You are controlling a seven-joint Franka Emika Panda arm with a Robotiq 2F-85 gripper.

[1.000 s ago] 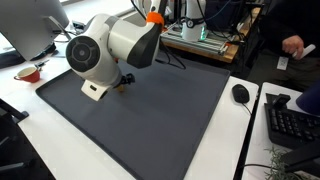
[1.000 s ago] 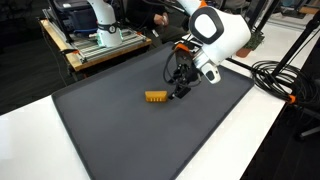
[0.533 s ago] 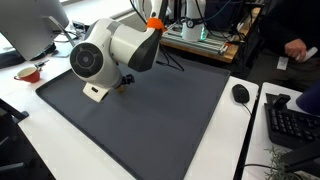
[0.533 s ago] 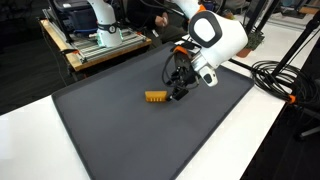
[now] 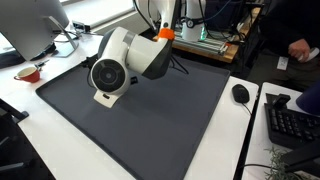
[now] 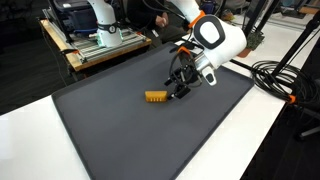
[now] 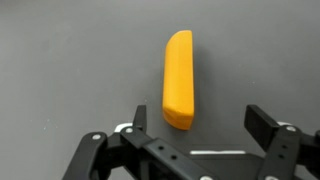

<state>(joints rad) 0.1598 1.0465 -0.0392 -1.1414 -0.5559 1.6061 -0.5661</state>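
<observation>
- The gripper (image 7: pixel 200 124) comes in from the bottom edge of the wrist view. Its two dark fingers (image 7: pixel 265 125) are spread wide and hold nothing.
- An orange bar (image 7: pixel 178 80) lies flat just ahead of the fingers, with its long axis pointing away from the camera. Its near end reaches into the gap between them, off-centre, and no pad is seen pressing on it.
- In an exterior view the gripper (image 6: pixel 180 89) hangs low over the surface, tips slanting down toward the bar. The orange bar (image 6: pixel 155 97) sits just beside the tips, on the side away from the arm's white body.
- The bar rests on a dark grey mat (image 6: pixel 120 135), roughly in the middle of its width and toward its far half. The same mat (image 5: pixel 170 125) shows in both exterior views.
- In an exterior view the white arm (image 5: pixel 130 62) leans over the mat and hides both gripper and bar.
- The mat lies on a white table (image 6: pixel 25 140).
- Black cables (image 6: pixel 270 72) trail over the table beside the arm, well apart from the bar.
- A mouse (image 5: pixel 240 93) and a keyboard (image 5: pixel 292 124) lie off the mat's edge.
- A red cup (image 5: pixel 29 72) and a monitor (image 5: pixel 30 25) stand past the mat's opposite edge.
- A wooden workbench (image 6: pixel 95 48) with equipment stands beyond the table.
</observation>
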